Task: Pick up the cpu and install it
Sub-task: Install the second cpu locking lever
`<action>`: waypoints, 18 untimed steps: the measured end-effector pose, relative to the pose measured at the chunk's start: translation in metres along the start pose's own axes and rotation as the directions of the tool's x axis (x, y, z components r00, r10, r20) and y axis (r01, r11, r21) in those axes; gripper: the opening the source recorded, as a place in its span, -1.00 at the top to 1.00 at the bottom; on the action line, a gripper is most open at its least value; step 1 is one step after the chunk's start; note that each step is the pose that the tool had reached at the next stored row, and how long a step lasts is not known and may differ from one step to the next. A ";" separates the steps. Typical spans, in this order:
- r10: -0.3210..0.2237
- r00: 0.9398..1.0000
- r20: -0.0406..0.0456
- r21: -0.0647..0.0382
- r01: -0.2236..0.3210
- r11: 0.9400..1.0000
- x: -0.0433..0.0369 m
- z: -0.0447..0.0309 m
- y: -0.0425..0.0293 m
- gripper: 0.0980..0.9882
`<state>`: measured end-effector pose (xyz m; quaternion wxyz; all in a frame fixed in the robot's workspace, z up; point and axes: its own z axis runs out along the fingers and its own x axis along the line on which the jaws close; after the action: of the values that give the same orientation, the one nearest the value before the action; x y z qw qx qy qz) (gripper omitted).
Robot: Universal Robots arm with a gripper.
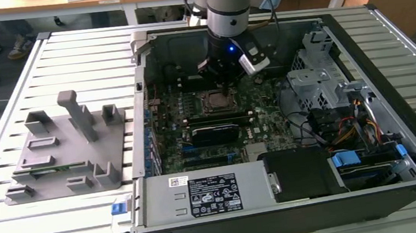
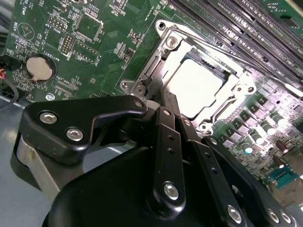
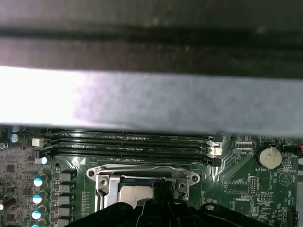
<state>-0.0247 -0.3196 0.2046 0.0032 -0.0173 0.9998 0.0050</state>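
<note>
We see the cpu [image 2: 195, 87] lying flat in the socket [image 2: 165, 40] on the green board [image 2: 94, 42], so it looks put in. Our gripper [image 1: 226, 91] hangs right over it; we cannot tell its state.

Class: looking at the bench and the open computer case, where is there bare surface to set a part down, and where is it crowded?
Bare: slatted bench behind the grey fixture, and the strip in front of it. Crowded: the case interior, around the end effector at the cpu socket.
</note>
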 end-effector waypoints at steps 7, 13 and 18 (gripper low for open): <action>0.000 1.000 0.000 0.000 0.000 1.000 -0.0001 -0.0151 0.0002 0.98; 0.000 1.000 0.000 0.000 0.000 1.000 -0.0002 -0.0293 0.0002 0.98; 0.000 1.000 0.000 0.000 0.000 1.000 0.0000 -0.0294 -0.0056 0.98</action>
<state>-0.0246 -0.3255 0.2340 0.0031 -0.0173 0.9998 0.0050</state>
